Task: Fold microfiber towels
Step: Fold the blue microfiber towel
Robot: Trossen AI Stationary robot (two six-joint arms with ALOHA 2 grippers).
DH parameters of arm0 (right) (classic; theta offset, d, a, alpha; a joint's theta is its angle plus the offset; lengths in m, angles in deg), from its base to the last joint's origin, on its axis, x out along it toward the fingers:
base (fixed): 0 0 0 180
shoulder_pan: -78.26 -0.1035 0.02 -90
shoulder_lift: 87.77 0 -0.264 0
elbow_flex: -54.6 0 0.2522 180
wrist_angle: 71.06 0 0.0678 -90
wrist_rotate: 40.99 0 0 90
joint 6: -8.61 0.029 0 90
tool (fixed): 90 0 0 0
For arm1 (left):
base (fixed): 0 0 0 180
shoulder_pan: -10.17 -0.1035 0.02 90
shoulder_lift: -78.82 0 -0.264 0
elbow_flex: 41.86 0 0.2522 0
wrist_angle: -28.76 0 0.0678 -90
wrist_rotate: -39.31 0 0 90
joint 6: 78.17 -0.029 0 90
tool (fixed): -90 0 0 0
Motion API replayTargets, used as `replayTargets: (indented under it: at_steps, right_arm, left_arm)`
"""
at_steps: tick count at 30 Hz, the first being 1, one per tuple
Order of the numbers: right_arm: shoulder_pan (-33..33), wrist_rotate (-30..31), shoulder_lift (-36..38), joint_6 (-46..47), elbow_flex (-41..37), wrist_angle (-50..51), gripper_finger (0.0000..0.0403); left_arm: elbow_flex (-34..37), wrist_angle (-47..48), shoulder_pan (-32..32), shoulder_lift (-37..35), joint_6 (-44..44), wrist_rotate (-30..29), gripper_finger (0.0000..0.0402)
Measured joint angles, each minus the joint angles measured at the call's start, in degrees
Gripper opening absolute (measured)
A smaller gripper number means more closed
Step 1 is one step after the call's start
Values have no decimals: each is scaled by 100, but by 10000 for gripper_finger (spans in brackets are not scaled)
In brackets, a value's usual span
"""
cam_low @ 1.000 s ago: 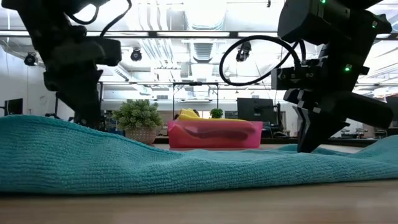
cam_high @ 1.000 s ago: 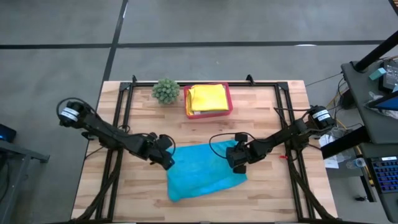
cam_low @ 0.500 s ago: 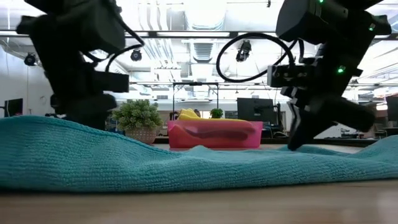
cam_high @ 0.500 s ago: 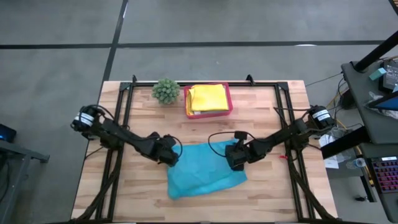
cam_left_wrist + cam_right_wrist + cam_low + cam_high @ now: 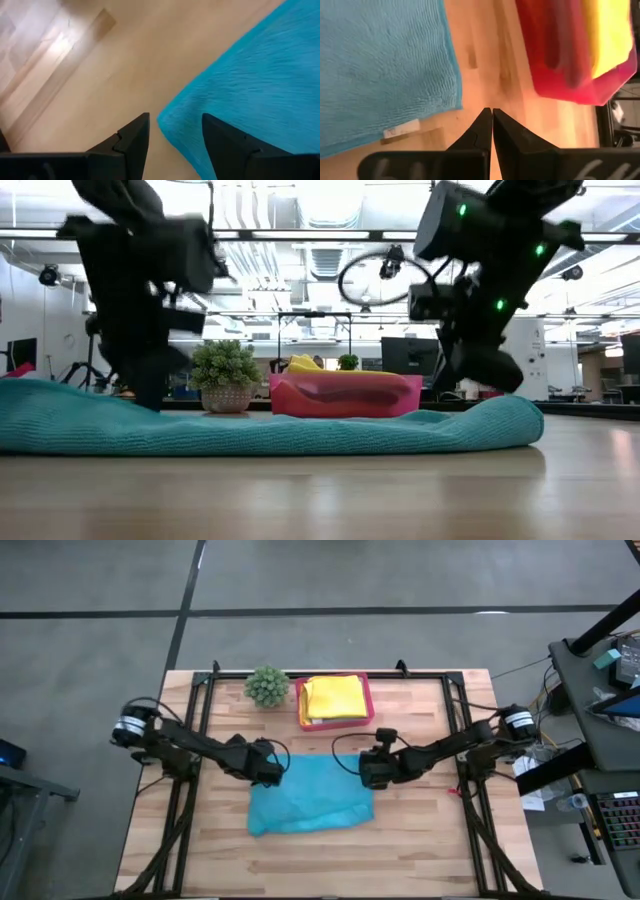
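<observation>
Listing left to right, table as seen from above:

Table (image 5: 420, 850): pale wooden top with a dark metal frame around it; both arms reach in from the side edges.

Left arm: 1 dark arm stretched from the left edge toward the middle of the table.

Left gripper (image 5: 270, 766): at the upper left corner of the teal towel; in the left wrist view its 2 fingers (image 5: 131, 142) stand apart, with the towel's corner edge showing in the gap between them; whether they touch the cloth cannot be told. In the low view it stands low over the towel's end (image 5: 150, 385).

Plant (image 5: 266, 686): 1 small round spiky green plant near the far edge, just beside the tray's left side.

Teal towel (image 5: 310, 795): 1 teal blue microfiber cloth lying on the middle of the table between the 2 grippers, roughly rectangular, edges uneven; in the low view it lies as a low rumpled band (image 5: 280, 430). A small white label shows at one edge in the right wrist view (image 5: 401, 128).

Tray (image 5: 366, 716): 1 pink plastic tray near the far edge, beyond the teal towel and apart from it.

Yellow towels (image 5: 334, 698): folded yellow cloth lying inside the tray.

Right gripper (image 5: 374, 768): at the upper right corner of the teal towel; fingers pressed together with nothing between them, tips over bare wood just beside the towel's edge (image 5: 492, 122).

Right arm: 1 dark arm stretched from the right edge toward the middle.
</observation>
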Motion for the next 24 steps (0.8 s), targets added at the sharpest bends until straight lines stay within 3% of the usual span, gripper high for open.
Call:
replayTargets:
  at_steps: [4,8,14,18,24]
  right_arm:
    - [-182,-532,397,44,7,24,9]
    - [-521,-1286,828,316,7,19,9]
    - [-1301,-1677,1149,903,7,-189,9]
    - [-1880,-1681,1085,1097,7,-615,9]
    - [-2278,-1653,754,1575,7,-1414,10]
  left_arm:
    - [-197,28,119,-507,-387,286,166]
    - [-460,-152,464,-963,-926,1029,166]
    - [-515,-1342,1501,-1216,-867,1776,166]
    - [-517,-2030,2307,-1083,-156,1805,166]
    - [-640,-2055,3107,-639,607,1498,166]
